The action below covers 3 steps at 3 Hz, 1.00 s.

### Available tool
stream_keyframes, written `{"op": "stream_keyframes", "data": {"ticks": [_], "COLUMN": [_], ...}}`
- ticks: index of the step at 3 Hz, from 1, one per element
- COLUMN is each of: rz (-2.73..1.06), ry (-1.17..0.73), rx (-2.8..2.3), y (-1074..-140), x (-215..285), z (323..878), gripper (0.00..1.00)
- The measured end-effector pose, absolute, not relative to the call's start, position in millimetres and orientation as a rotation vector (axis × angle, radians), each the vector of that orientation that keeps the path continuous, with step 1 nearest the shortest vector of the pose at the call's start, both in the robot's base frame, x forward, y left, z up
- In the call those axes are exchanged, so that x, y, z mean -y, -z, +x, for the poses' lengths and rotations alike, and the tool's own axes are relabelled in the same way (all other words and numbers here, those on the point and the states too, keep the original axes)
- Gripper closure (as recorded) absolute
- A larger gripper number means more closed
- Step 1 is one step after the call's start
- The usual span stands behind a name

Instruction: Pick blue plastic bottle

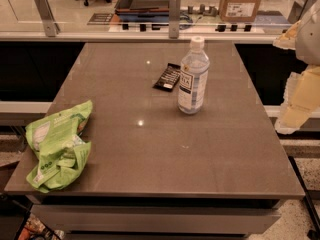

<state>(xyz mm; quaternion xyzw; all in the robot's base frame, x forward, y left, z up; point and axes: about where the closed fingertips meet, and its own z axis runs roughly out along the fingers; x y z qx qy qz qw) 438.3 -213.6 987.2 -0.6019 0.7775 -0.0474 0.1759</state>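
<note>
The blue plastic bottle (193, 79) stood upright on the desk (150, 154) toward its far edge, with the black packet (167, 77) just beside it on the side facing the left edge. That left its other flank free for a sideways grasp. The gripper (300, 99) hung beyond the right edge, well apart from the bottle; it was spread wide open.

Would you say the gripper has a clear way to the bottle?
Probably yes: the gripper hangs right of the table, with nothing between it and the upright bottle.
</note>
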Motion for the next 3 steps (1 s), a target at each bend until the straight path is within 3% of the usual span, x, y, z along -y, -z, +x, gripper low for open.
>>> {"op": "stream_keyframes", "data": {"ticks": [3], "rz": [-1.618], "ry": [0.042], "rx": [-2.154], "y": [-988], "x": [210], "z": [452], "gripper": [0.00]}}
